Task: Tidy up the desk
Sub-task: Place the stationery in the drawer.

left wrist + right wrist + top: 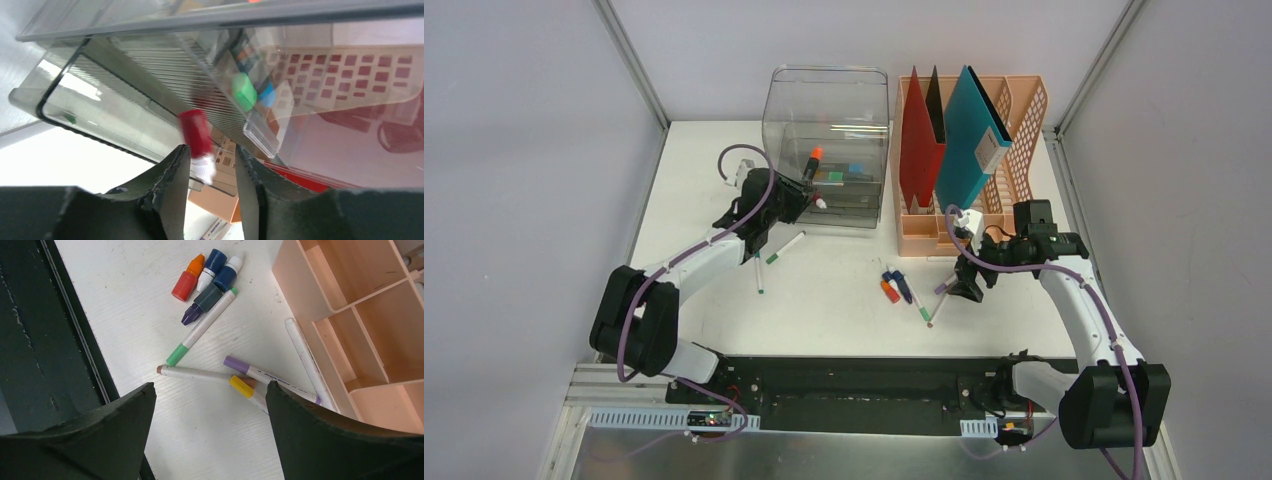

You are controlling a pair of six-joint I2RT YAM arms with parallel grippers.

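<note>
The left jaws stand apart wider than the red-capped marker [196,131] between them. The marker leans on one finger [176,185] with a gap to the other, and it shows blurred, so whether it is truly held cannot be told. The left arm [709,252] reaches to the far left of the tabletop [834,310], its jaws at the near face of the clear drawer box [824,100]. Through the box's wall a green piece [243,91] and a blue piece [267,95] show inside.

The right jaws are spread wide and grip nothing. The right arm [1079,300] hangs them over a scatter of markers just near of the peach file rack [1024,110], at the far right. Below them lie a green-ended marker [202,327], a brown-tipped marker [195,373], a purple-capped marker [265,376] and a yellow-capped marker [242,387], the last three crossing or touching one another. A white marker [305,362] lies along the rack's near wall. Left of these is a tight cluster of stubby pens [207,277]: orange, blue and purple.

The rack holds a red folder [919,150] and a teal folder [969,140], both upright. Two thin markers [772,258] lie on the tabletop just near of the left jaws.

The tabletop is the white surface between the grey walls, carrying the box, the rack and all the loose pens.
</note>
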